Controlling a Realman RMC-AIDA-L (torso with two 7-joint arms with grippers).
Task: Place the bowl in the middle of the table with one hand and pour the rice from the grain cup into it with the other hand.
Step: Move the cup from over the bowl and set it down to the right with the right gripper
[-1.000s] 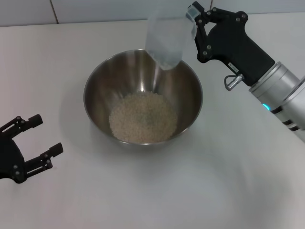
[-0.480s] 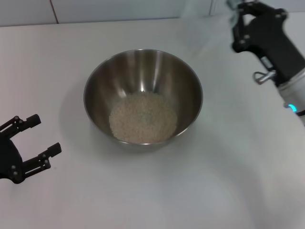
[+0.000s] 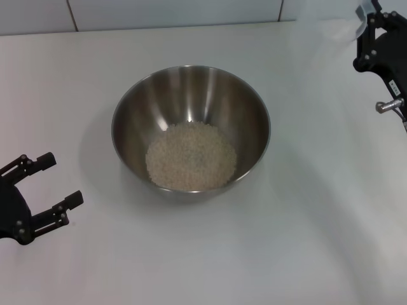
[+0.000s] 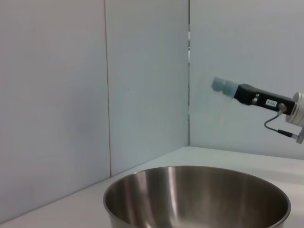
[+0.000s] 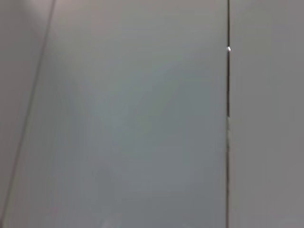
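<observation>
The steel bowl (image 3: pixel 191 127) stands in the middle of the white table (image 3: pixel 305 241), with a pale heap of rice (image 3: pixel 191 155) in its bottom. My right gripper (image 3: pixel 360 37) is high at the far right edge of the head view, well away from the bowl. It also shows in the left wrist view (image 4: pixel 237 92), shut on the clear grain cup (image 4: pixel 221 86), which is blurred and shows no rice. My left gripper (image 3: pixel 65 178) is open and empty, low over the table to the left of the bowl. The bowl's rim (image 4: pixel 197 183) fills the bottom of the left wrist view.
A white tiled wall (image 3: pixel 172 9) runs along the table's far edge. The right wrist view shows only that wall (image 5: pixel 142 118) and a dark tile seam.
My right gripper has swung the grain cup from above the bowl's far rim away to the far right. The rice, the bowl and the left gripper have not moved.
</observation>
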